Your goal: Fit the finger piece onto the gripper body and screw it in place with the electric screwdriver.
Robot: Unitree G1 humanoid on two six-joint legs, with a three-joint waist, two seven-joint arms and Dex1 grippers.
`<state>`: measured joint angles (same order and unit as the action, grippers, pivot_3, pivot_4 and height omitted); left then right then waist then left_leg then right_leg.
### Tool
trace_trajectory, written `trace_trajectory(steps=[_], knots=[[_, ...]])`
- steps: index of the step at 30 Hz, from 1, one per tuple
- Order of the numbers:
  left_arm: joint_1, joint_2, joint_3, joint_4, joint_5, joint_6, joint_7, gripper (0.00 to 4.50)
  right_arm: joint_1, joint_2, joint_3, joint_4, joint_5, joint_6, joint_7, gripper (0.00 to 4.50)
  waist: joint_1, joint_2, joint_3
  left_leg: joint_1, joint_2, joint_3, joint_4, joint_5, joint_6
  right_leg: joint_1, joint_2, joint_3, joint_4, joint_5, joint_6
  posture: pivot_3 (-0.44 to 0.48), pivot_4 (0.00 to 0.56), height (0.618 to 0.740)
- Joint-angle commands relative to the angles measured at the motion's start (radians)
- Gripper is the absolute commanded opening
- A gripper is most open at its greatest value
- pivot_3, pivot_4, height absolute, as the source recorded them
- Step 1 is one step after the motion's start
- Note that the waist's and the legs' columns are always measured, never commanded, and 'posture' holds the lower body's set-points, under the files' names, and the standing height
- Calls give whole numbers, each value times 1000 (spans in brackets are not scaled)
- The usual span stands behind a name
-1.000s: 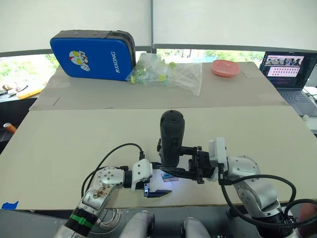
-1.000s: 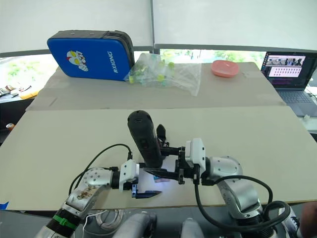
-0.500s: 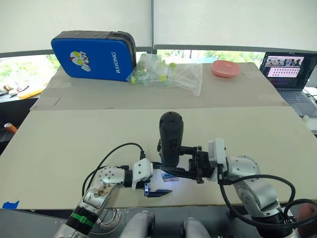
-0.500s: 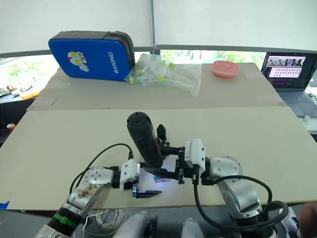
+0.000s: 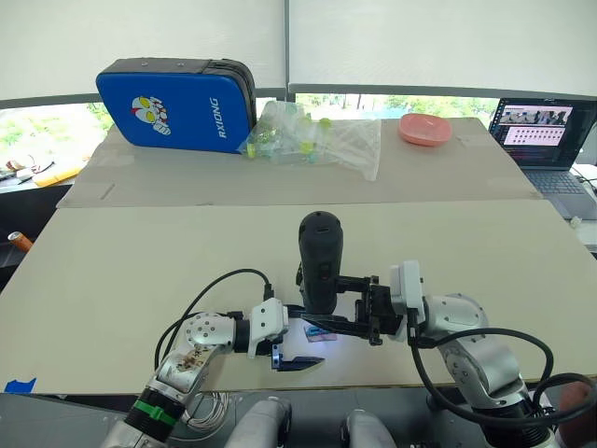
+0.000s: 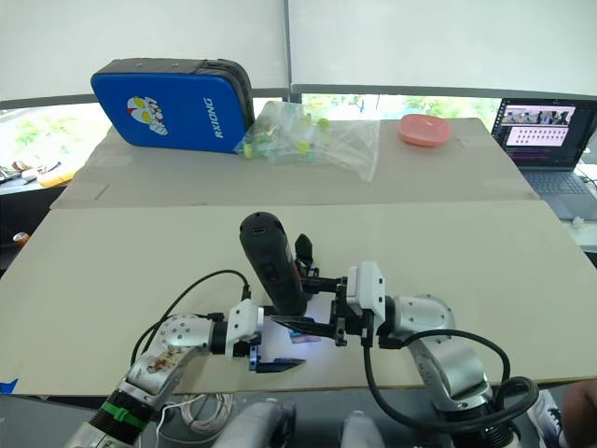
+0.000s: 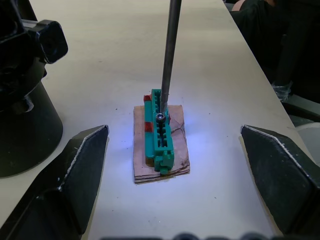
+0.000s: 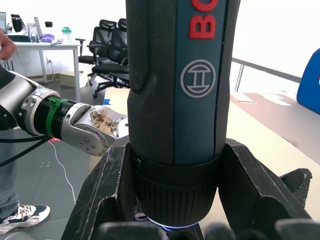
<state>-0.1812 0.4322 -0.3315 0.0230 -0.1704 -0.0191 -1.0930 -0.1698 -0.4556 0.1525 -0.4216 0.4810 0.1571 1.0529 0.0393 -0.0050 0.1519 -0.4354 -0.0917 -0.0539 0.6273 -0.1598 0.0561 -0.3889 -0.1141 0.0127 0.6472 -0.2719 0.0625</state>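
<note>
My right gripper (image 8: 175,192) is shut on the electric screwdriver (image 5: 320,261), a thick black cylinder held upright near the table's front edge. Its thin bit (image 7: 170,55) comes down onto a screw (image 7: 159,117) in a small green block (image 7: 160,137) lying on a brown pad. My left gripper (image 7: 172,132) stands open, with its fingers (image 7: 75,170) wide on either side of that block. The gripper body (image 7: 22,100) is the black assembly right beside the block, and its upright pointed finger (image 6: 302,250) shows behind the screwdriver. The finger piece is in view.
A blue case (image 5: 177,105), a clear bag of small green parts (image 5: 312,135) and a pink dish (image 5: 424,128) lie along the table's far side. A laptop (image 5: 546,131) stands at the far right. Cables (image 5: 219,289) loop from both arms near the front edge.
</note>
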Motion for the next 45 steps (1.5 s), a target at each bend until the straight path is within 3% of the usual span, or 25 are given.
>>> trace_trajectory(steps=[1, 45], knots=[[22, 7, -18, 50, 22, 29, 9, 4460, -7, 6, -11, -24, 13, -43, 1, 1908, 0, 0, 0, 0, 0, 0, 0, 0, 0, 0, 0, 0, 0, 0, 0, 0, 150, 740], [28, 9, -23, 12, 16, 73, 9, 4460, -9, 3, -1, -3, -4, -49, 19, 1908, 0, 0, 0, 0, 0, 0, 0, 0, 0, 0, 0, 0, 0, 0, 0, 0, 150, 740]])
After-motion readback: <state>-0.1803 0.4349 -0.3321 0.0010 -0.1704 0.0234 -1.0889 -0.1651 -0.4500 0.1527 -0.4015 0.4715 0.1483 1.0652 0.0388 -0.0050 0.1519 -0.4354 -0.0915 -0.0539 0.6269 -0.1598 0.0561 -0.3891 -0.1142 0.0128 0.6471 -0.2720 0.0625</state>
